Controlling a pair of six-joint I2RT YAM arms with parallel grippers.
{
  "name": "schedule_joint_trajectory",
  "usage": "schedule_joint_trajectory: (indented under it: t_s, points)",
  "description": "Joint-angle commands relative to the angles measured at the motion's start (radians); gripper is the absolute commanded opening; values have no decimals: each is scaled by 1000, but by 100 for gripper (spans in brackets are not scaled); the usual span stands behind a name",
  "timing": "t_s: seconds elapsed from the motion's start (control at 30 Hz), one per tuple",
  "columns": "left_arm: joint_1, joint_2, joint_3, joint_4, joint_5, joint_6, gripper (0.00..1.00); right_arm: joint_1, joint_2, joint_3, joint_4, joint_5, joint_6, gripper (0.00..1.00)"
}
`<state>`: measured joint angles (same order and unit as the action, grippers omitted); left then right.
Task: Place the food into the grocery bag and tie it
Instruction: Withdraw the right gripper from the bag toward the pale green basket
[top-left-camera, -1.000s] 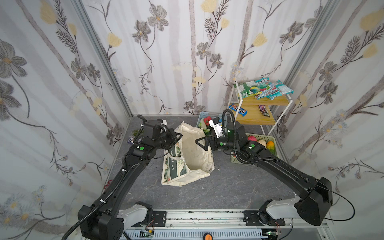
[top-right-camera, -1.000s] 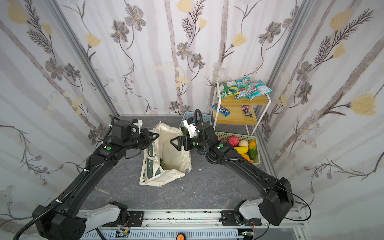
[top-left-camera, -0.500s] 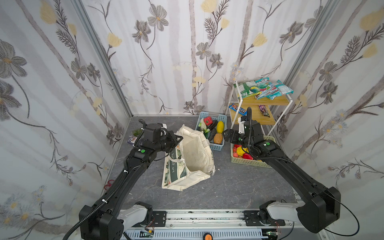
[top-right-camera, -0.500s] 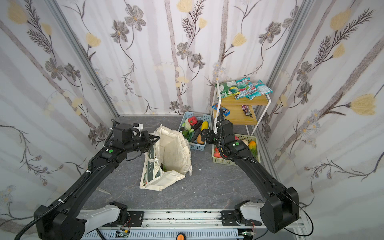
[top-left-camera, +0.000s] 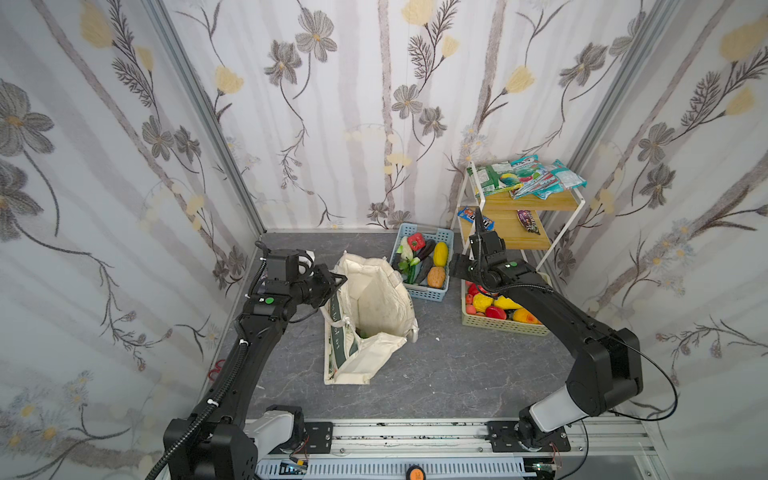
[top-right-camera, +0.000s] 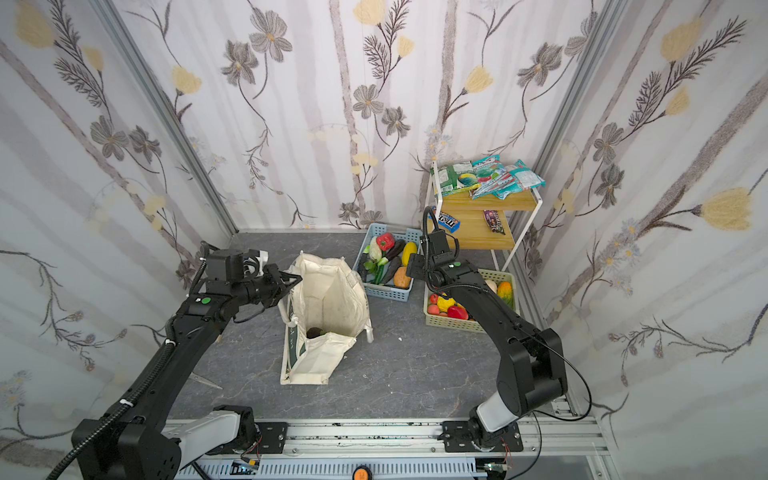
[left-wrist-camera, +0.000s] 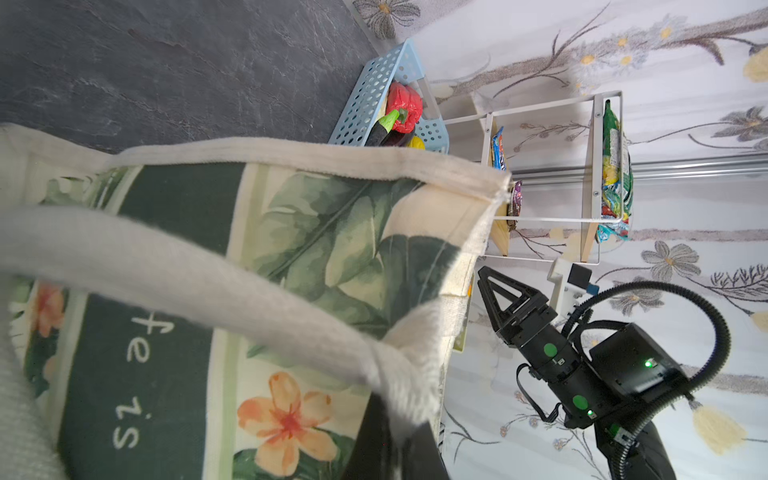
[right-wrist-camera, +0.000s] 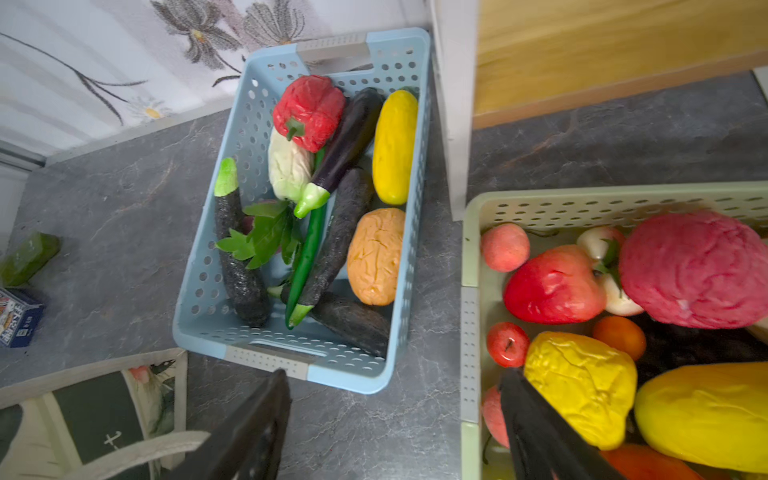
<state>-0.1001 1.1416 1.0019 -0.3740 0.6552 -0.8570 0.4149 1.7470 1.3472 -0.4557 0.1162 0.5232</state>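
The cream floral grocery bag (top-left-camera: 374, 307) (top-right-camera: 332, 299) stands open on the grey floor, with a dark item (top-right-camera: 312, 332) at its bottom. My left gripper (top-left-camera: 338, 282) (top-right-camera: 293, 279) (left-wrist-camera: 399, 449) is shut on the bag's cream handle strap at the rim and holds that side up. My right gripper (top-left-camera: 457, 268) (top-right-camera: 413, 266) (right-wrist-camera: 392, 376) is open and empty, above the floor between the two baskets. Toy food fills both: a red pepper (right-wrist-camera: 309, 112), a brown potato (right-wrist-camera: 376, 255), a yellow fruit (right-wrist-camera: 582, 386). Snack packets (top-left-camera: 494, 178) lie on the rack.
The light blue basket (top-left-camera: 440, 293) sits right of the bag, the pale yellow basket (top-left-camera: 503, 326) further right under my right arm. A white-framed wooden rack (top-left-camera: 532, 203) stands at the back right. Scissors (top-right-camera: 203, 380) lie by the left wall, a small box (right-wrist-camera: 16, 318) behind the bag.
My right gripper left the bag's mouth and swung right to the gap between the baskets, its jaws a little narrower. The left gripper kept hold of the bag.
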Motion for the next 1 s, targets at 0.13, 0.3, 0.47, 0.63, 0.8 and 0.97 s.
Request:
schedule_joint_trajectory:
  t_s: [0.13,0.3,0.47,0.63,0.8,0.97]
  points:
    - [31,-9,-19,-36,33,78,0,30,86,78,-50,70,35,78]
    - [31,1,-39,-40,23,104,0,5,72,38,-104,125,50,79]
    - [31,-2,-50,-16,20,99,0,-66,2,-66,-115,244,55,83]
    - [30,-2,-63,17,14,84,0,-149,-11,-118,-100,328,47,86]
    - [30,-3,-63,30,12,76,0,-204,45,-97,-71,370,22,87]
    - [27,-4,-63,40,16,74,0,-244,98,-93,-18,354,1,88]
